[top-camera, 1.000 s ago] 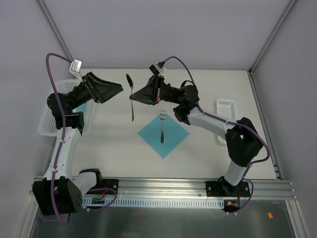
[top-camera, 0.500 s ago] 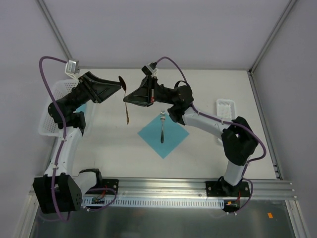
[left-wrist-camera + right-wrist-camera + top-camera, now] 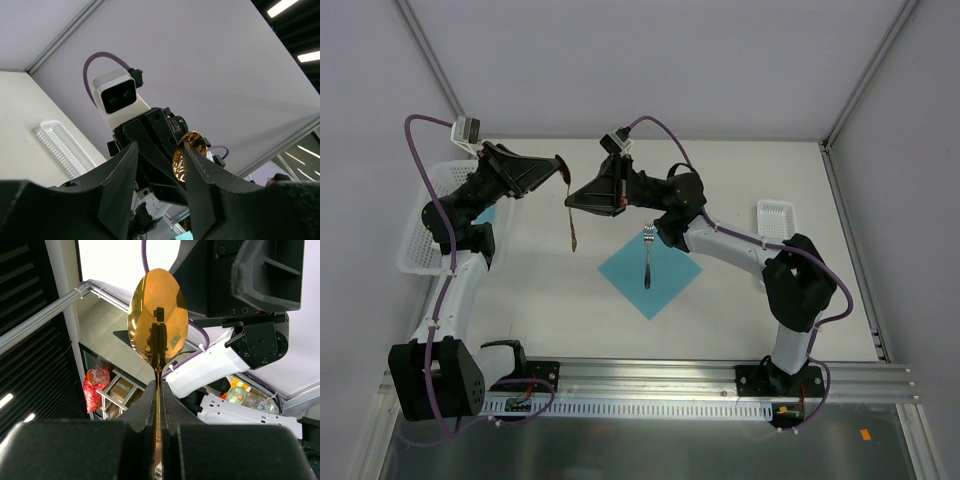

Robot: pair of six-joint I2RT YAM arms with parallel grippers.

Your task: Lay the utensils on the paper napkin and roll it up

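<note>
A brownish-gold spoon [image 3: 572,225] hangs in the air above the table's left part, bowl up and handle down. My right gripper [image 3: 573,198] is shut on its neck; in the right wrist view the bowl [image 3: 157,315] stands just above the pinching fingertips [image 3: 157,390]. My left gripper [image 3: 560,173] meets it from the left, open, its jaws not around the bowl [image 3: 189,156], which lies against the right finger [image 3: 202,185]. A fork [image 3: 647,256] lies on the turquoise paper napkin [image 3: 665,280] at mid table.
A white basket [image 3: 418,238] stands at the left table edge behind the left arm. A small white ribbed tray [image 3: 775,222] lies at the right, also seen in the left wrist view [image 3: 62,147].
The right gripper has carried the spoon leftward to the left gripper. The left gripper has swung toward it, and its jaws have narrowed beside the spoon's bowl.
</note>
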